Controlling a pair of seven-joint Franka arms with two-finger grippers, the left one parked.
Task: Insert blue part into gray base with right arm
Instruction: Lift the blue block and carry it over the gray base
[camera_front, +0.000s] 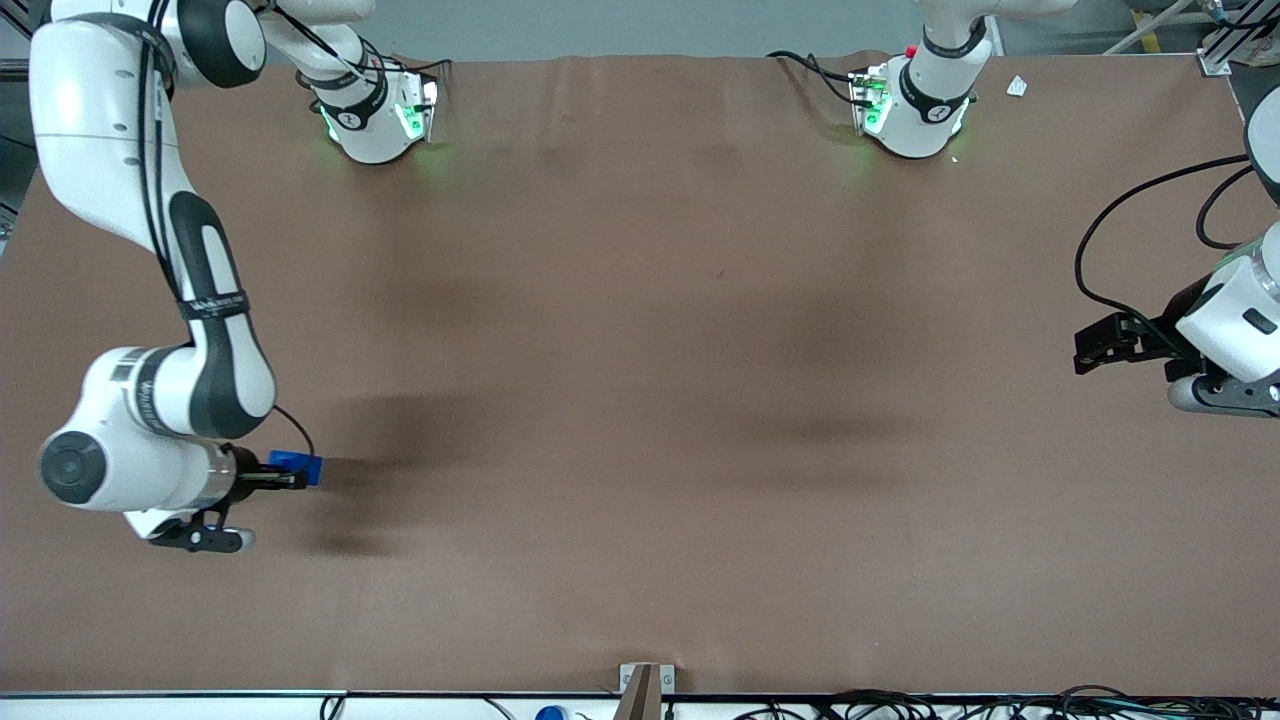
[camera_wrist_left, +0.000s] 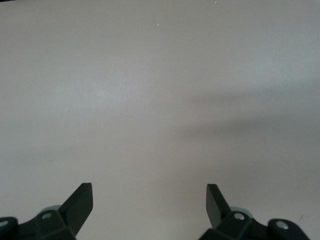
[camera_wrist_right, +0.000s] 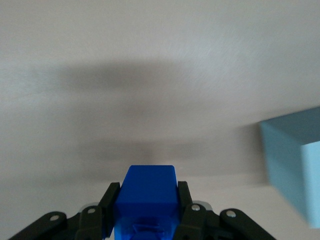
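Gripper (camera_wrist_right: 146, 220) jaws clamp blue part (camera_wrist_right: 148, 196) above table (camera_front: 640, 400); gray base (camera_wrist_right: 295, 167) sits nearby.

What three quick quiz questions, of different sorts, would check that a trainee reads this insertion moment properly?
1. True or false: the gripper is shut on the blue part.
2. Which view shows the gray base? A) front view B) right wrist view C) left wrist view
3. Fill in: in the front view the gripper is toward the ____ arm's end of the table.

Key
1. True; the fingers press the block from both sides.
2. B; a large, clear part of it shows there.
3. working
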